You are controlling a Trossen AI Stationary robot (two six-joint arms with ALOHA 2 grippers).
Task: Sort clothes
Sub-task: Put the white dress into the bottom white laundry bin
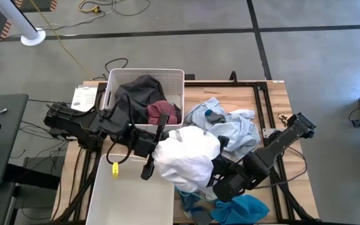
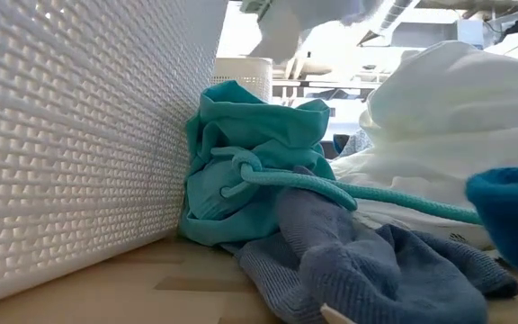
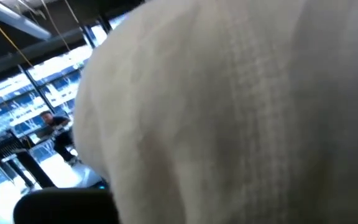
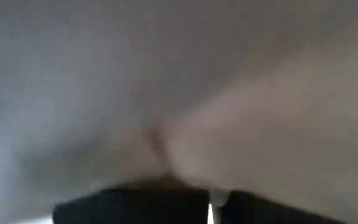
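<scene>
A big white garment (image 1: 189,156) is bunched at the table's middle, over a pile of pale grey and blue clothes (image 1: 230,125). My left gripper (image 1: 150,156) is at the garment's left edge, and white cloth (image 3: 241,112) fills its wrist view. My right gripper (image 1: 220,181) comes from the right, low at the garment's near right side, shut on white cloth (image 4: 166,93). A teal garment with a cord (image 2: 250,171) and a blue-grey one (image 2: 367,261) lie on the table's near part. My right gripper pinches a fold of the white garment (image 4: 160,149) between its two fingers (image 4: 129,205), which stand almost together. The cloth covers most of the wrist view. Which part of the garment this is cannot be told, and the garment hides the fingers from above.
A white bin (image 1: 114,87) at the far side holds dark grey and maroon clothes (image 1: 161,111). A second white bin (image 1: 99,187) stands at the near left, and its wall (image 2: 70,135) fills the low view's left. A bright blue cloth (image 1: 249,206) lies near the right arm.
</scene>
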